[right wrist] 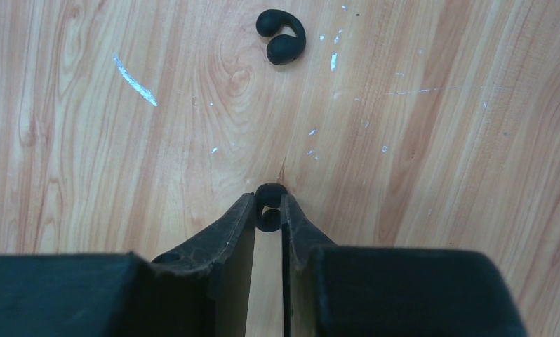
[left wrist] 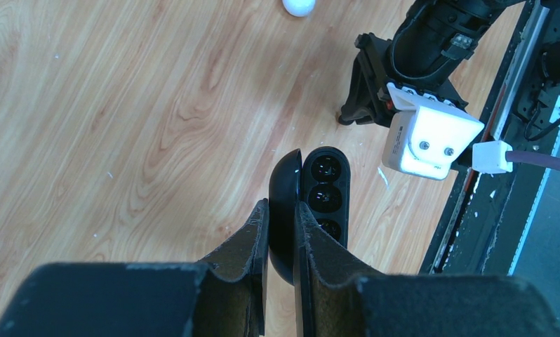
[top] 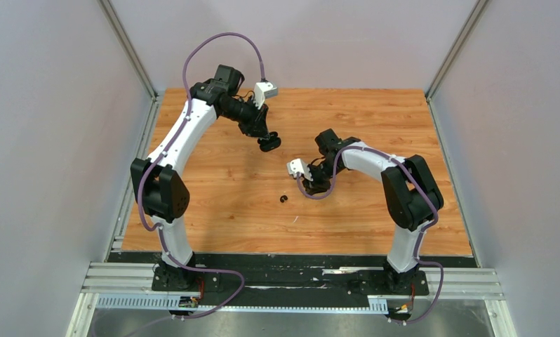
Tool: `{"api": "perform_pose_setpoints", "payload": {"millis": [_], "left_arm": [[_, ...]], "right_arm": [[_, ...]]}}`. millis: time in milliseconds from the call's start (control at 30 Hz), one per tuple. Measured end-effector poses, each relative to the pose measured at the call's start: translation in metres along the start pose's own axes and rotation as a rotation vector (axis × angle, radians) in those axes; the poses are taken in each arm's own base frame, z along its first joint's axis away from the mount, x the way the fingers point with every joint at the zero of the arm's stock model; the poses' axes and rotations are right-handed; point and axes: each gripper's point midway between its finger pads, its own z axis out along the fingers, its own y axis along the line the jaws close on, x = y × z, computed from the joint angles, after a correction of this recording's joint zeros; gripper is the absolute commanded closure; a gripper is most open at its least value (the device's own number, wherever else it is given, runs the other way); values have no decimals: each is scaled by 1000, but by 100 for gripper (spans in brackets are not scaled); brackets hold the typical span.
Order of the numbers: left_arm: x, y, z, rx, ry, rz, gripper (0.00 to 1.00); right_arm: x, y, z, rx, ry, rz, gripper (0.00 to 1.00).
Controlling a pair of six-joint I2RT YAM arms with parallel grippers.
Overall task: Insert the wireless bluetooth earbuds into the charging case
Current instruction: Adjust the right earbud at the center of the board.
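Jaws of the left arm are clenched on the lid of an open black charging case (left wrist: 326, 184), and they hold it in the air above the wooden tabletop (top: 375, 119). The curved lid is pressed between the two fingers. The base part of the case hangs just outside the right-side finger, with its dark sockets turned toward the wrist camera. Ahead of these jaws and to their right is the right arm with its white camera box (left wrist: 431, 137). Far ahead of them, a small white rounded thing (left wrist: 298, 5) lies on the wood. It is cut by the picture edge, so I cannot tell what it is.

Jaws of the right arm are low over the tabletop and are still part open, with a black earbud (right wrist: 269, 205) between their very tips. One finger is on each side of it, and a part of it sticks out forward past the tips. I cannot tell if it rests on the wood or is already off it. A second black earbud (right wrist: 282, 36), shaped like the letter C, lies free on the tabletop, well ahead of these jaws and a little to their right.
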Motion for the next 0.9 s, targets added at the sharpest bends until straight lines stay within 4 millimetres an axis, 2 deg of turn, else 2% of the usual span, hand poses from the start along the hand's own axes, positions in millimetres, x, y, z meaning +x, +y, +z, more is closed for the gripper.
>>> {"api": "perform_pose_setpoints", "payload": {"millis": [100,500,700,900], "left_arm": [[0,0,0,0,1,-1,100],[0,0,0,0,1,-4,100],[0,0,0,0,1,-4,100],[0,0,0,1,0,-8,100]], "right_arm": [[0,-2,-1,7,4,9,80],[0,-3,-1,14,9,40,90],[0,-7,-1,23,13,57,100],[-1,-13,-3,33,19,77,100]]}}
